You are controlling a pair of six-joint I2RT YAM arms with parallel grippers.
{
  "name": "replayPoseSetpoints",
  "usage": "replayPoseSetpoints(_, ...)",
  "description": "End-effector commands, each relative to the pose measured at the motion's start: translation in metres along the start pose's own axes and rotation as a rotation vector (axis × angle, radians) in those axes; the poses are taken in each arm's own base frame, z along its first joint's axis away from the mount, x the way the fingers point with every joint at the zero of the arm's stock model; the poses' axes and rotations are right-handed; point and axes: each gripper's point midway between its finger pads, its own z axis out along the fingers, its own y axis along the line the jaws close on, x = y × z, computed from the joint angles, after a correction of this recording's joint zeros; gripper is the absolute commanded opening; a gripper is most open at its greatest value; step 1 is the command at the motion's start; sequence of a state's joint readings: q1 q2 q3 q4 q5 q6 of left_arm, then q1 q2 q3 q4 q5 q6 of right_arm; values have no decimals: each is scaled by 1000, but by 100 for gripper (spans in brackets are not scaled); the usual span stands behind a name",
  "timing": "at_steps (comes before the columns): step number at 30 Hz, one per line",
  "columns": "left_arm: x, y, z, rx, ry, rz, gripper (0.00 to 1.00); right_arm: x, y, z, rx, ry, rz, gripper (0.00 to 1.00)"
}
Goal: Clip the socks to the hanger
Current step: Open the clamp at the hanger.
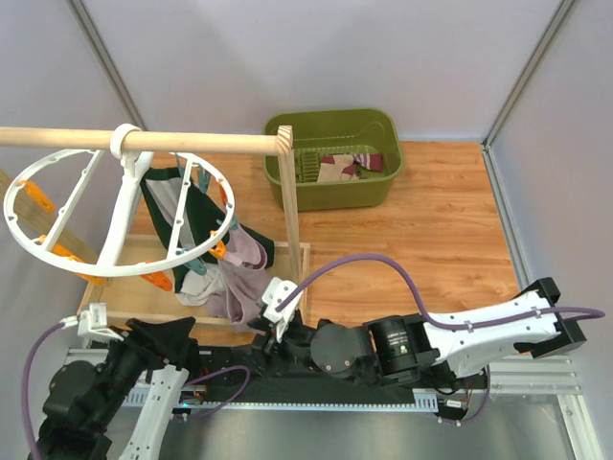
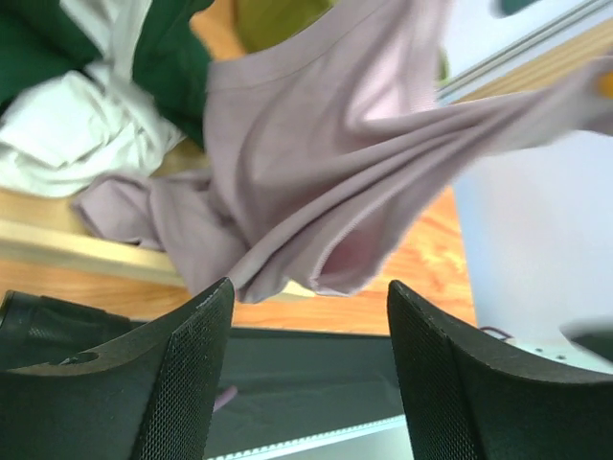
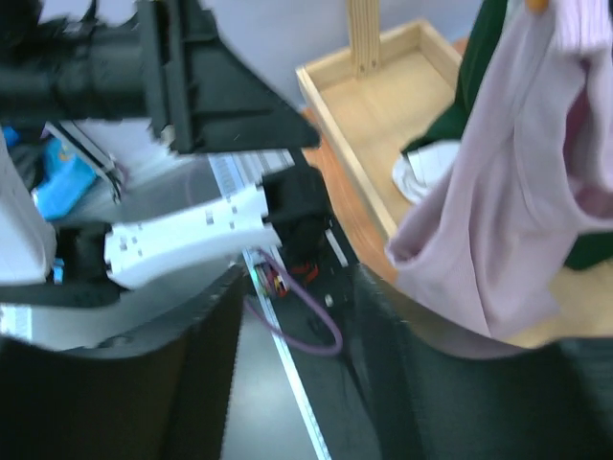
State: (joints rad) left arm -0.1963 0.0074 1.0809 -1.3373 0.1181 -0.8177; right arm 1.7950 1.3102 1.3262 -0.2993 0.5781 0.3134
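The hanger [image 1: 117,220] is white, with orange clips [image 1: 38,196] and teal clips [image 1: 196,261] around it. Under the hanger hang a plain mauve garment [image 1: 244,287] and a dark green garment [image 1: 177,206] with white panels. Right of the hanger, an olive-green basket [image 1: 330,195] holds the socks [image 1: 337,169], cream-pink with maroon patches and some striping. The surface [image 1: 431,240] is orange-brown woodgrain, and the rod [image 1: 57,137] above the hanger is pale wood. A purple cable [image 1: 383,261] loops off the white-and-black right arm [image 1: 479,331].

The left arm [image 1: 115,383] sits folded low by its base, and the left gripper [image 2: 306,297] has its jaws wide apart. The right arm [image 1: 479,335] reaches across leftward — the right gripper [image 3: 297,326] is spread too.
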Motion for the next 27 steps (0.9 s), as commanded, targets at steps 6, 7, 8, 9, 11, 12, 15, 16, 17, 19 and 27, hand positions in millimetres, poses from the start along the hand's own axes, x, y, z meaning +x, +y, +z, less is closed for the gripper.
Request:
replayPoseSetpoints(6, -20, -41, -75, 271, -225, 92, 71, -77, 0, 33, -148, -162, 116, 62)
replayPoseSetpoints(7, -24, -46, -80, 285, -239, 97, 71, -82, 4, 31, -187, -161, 121, 63)
replayPoseSetpoints(8, -26, -50, -83, 298, -239, 100, 71, -91, 7, 29, -200, -175, 120, 64)
replayPoseSetpoints(9, -27, -54, -85, 310, -238, 101, 71, -93, 10, 29, -214, -180, 112, 63)
replayPoseSetpoints(11, -29, -64, -86, 340, -224, 102, 70, -103, 10, 28, -214, -211, 91, 63)
replayPoseSetpoints(12, -29, -66, -86, 350, -215, 92, 70, -105, 8, 30, -203, -222, 83, 63)
replayPoseSetpoints(15, -30, -76, -88, 388, -200, 84, 70, -117, 6, 35, -208, -243, 81, 61)
replayPoseSetpoints(16, -32, -80, -90, 401, -204, 84, 70, -125, 6, 35, -215, -269, 87, 61)
replayPoseSetpoints(17, -32, -82, -91, 409, -202, 84, 70, -127, 6, 36, -217, -280, 82, 61)
replayPoseSetpoints(19, -33, -85, -91, 418, -197, 73, 70, -134, 1, 39, -186, -300, 84, 60)
replayPoseSetpoints(27, -27, -89, -83, 448, -158, 73, 69, -134, -17, 58, -138, -298, 80, 59)
